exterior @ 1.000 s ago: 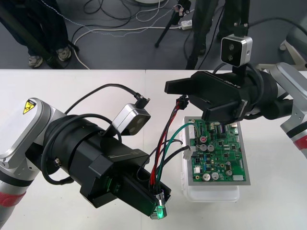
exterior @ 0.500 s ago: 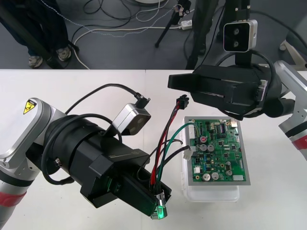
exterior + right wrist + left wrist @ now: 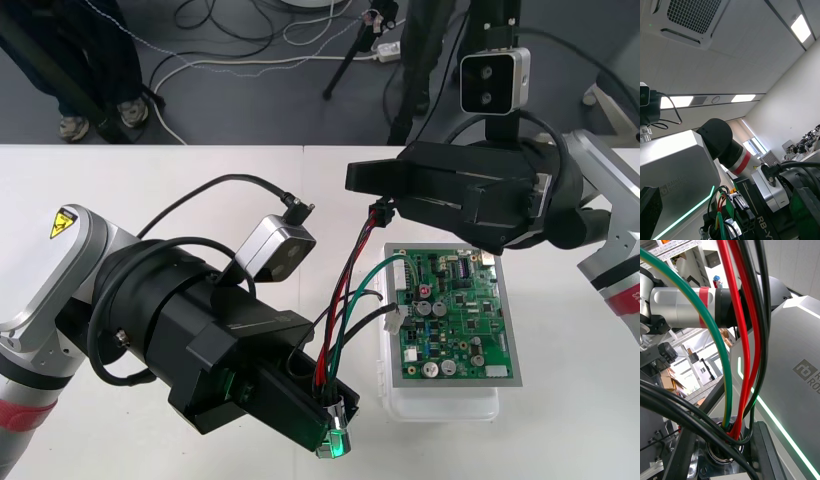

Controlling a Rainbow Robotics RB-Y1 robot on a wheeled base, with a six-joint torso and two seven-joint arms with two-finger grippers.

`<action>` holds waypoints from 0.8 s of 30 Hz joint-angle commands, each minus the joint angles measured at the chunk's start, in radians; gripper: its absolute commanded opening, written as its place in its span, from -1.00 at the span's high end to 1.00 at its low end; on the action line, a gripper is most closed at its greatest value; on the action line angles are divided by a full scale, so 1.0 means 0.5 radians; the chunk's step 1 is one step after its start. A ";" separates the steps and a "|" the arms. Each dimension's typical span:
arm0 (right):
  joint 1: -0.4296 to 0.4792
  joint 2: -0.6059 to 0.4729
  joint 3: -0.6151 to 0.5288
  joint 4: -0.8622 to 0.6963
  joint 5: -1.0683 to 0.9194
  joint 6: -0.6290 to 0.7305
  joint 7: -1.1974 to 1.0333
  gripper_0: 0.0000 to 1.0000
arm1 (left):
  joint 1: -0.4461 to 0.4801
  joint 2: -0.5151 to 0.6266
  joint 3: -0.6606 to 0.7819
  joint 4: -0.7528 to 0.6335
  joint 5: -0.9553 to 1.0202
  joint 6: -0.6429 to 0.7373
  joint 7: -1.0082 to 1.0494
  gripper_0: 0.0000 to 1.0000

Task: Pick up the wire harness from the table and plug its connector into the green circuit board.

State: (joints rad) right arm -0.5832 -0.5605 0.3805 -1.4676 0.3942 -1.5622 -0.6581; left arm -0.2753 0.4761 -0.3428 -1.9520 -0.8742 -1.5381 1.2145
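The left jaws, at the end of the left arm (image 3: 150, 300), are clenched on the wire harness (image 3: 340, 315) at its round metal socket (image 3: 336, 432), which sits gripped between them. From that grip the red and black wires (image 3: 733, 333) climb away from the left jaws toward the right jaws and end in the small black plug (image 3: 378, 213). The right jaws, on the right arm (image 3: 590, 215), stand released and far apart. In the right wrist view the plug lies in the gap between them, and I cannot tell whether it touches either side. The plug hangs in the air, not in the board. The green circuit board (image 3: 455, 325) on its white base (image 3: 440, 403) rests on the surface (image 3: 200, 180), below the right jaws and just beside the left jaws, apart from both
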 commanded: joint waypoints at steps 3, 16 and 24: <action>0.074 0.023 0.024 -0.118 0.012 -0.017 -0.043 -1.00 | -0.072 -0.056 -0.035 -0.020 0.036 -0.065 -0.125 1.00; 0.080 0.017 0.021 -0.154 0.012 -0.017 -0.046 -1.00 | -0.072 -0.056 -0.035 -0.020 0.039 -0.065 -0.125 1.00; 0.080 0.020 0.021 -0.157 0.003 -0.017 -0.025 1.00 | -0.072 -0.056 -0.039 -0.020 0.036 -0.065 -0.125 1.00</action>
State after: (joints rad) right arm -0.5484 -0.5605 0.3807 -1.5089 0.3950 -1.5622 -0.6581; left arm -0.2754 0.4746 -0.3428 -1.9519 -0.8734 -1.5382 1.2145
